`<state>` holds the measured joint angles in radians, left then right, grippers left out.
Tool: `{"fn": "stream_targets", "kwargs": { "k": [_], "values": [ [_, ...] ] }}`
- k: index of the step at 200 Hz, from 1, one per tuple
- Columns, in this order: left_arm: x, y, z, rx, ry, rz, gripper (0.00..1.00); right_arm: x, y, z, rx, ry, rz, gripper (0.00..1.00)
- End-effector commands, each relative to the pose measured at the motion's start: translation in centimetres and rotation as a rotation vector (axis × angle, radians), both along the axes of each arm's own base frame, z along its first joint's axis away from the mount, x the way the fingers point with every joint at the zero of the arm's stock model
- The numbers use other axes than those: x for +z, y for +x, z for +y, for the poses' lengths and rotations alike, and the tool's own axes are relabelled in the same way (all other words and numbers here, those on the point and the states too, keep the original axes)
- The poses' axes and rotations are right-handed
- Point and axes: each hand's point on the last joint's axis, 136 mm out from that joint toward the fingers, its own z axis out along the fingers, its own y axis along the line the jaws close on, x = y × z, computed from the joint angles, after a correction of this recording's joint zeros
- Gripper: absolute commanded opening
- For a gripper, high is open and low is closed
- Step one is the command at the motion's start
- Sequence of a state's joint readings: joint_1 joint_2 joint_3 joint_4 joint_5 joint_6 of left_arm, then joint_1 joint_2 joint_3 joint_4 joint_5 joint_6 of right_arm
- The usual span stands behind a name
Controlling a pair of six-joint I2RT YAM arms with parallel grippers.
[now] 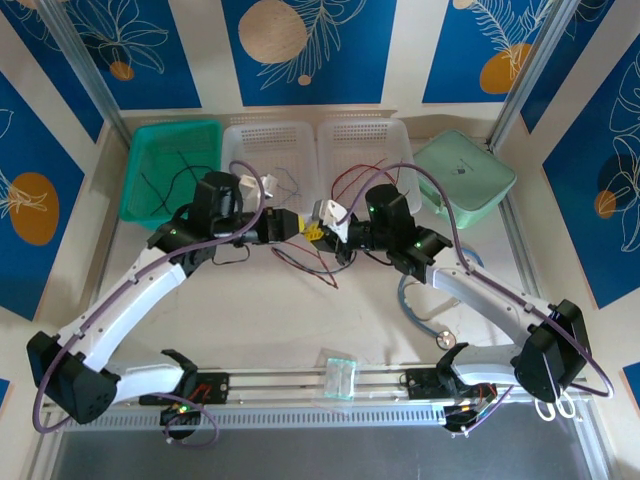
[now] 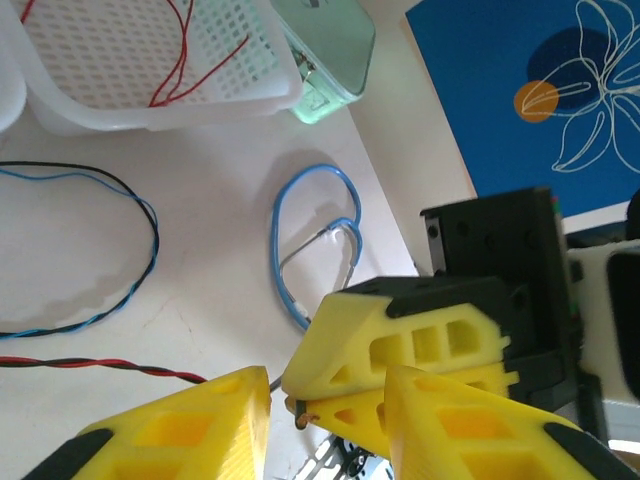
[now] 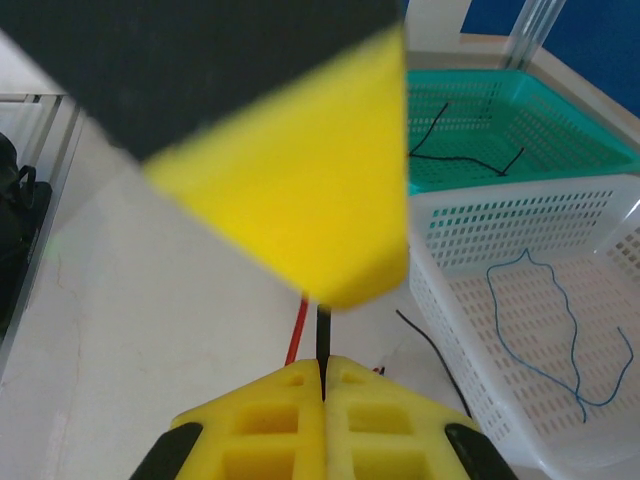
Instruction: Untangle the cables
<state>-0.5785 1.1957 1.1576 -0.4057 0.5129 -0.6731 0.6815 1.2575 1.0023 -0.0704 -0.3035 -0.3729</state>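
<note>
Right wrist, right gripper [image 3: 322, 368]: pinched shut on black cable [image 3: 322, 335]
Left gripper [image 2: 328, 390]: jaws apart, just beside right gripper

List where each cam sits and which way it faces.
Top external: above, behind the bases, looking down on the table; left gripper, right gripper mid-frame.
Left wrist: faces right toward the stethoscope; own fingers at bottom.
Right wrist: faces left toward the green basket; own fingers pinch black cable.
Shared: each wrist sees the other gripper.
</note>
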Motion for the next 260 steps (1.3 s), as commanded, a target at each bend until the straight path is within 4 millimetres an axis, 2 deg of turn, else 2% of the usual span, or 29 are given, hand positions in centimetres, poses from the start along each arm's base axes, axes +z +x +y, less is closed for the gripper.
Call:
{"fn": "stream_targets", "kwargs": {
  "k": [1, 17, 66, 87, 116, 126, 138, 142, 154, 175, 204, 229, 260],
  "values": [
    [0.5, -0.3, -0.5, -0.024, 0.007, -0.017, 0.33, 2.1, 0.1, 0.3, 0.024, 0.046, -0.022, 0.0],
    [0.1, -0.4, -0.7, -0.024, 0.007, -0.007, 0.31, 2.3, 0.2, 0.3, 0.026, 0.05, -0.024, 0.0],
    [0.0, -0.4, -1.3, -0.024, -0.026, 0.007, 0.14, 2.4, 0.1, 0.2, 0.029, 0.05, -0.023, 0.0],
    [0.0, -0.4, -1.4, -0.022, -0.028, 0.01, 0.0, 2.5, 0.2, 0.2, 0.027, 0.05, -0.027, 0.0],
    [0.4, -0.3, -1.4, -0.018, -0.03, 0.003, 0.0, 2.8, 0.3, 0.1, 0.019, 0.051, -0.033, 0.0],
    [0.6, -0.1, -1.3, -0.009, -0.022, -0.004, 0.0, 2.7, 0.4, 0.0, 0.013, 0.047, -0.035, 0.11],
    [1.0, 0.1, -1.2, -0.001, -0.005, -0.008, 0.0, 2.7, 0.5, -0.3, -0.002, 0.039, -0.047, 0.43],
    [1.0, 0.2, -1.2, 0.001, 0.001, -0.006, 0.0, 2.8, 0.6, -0.4, -0.009, 0.037, -0.056, 0.5],
    [1.5, 0.4, -1.3, 0.003, 0.007, -0.009, 0.0, 2.9, 0.6, -0.9, -0.033, 0.03, -0.104, 0.57],
    [1.9, 0.8, -1.4, 0.004, 0.015, -0.023, 0.0, 3.3, 1.7, -2.1, -0.137, 0.025, -0.257, 0.58],
    [2.1, 1.3, -1.8, 0.006, 0.009, -0.016, 0.0, 4.1, 2.0, -2.9, -0.227, -0.016, -0.482, 0.57],
    [2.5, 1.7, -1.7, 0.011, 0.017, -0.029, 0.0, 4.9, 1.0, -2.6, -0.25, -0.012, -0.669, 0.55],
    [2.9, 2.0, -1.8, 0.011, 0.023, -0.03, 0.0, 5.1, -0.5, -1.5, -0.233, -0.026, -0.794, 0.51]
  ]
}}
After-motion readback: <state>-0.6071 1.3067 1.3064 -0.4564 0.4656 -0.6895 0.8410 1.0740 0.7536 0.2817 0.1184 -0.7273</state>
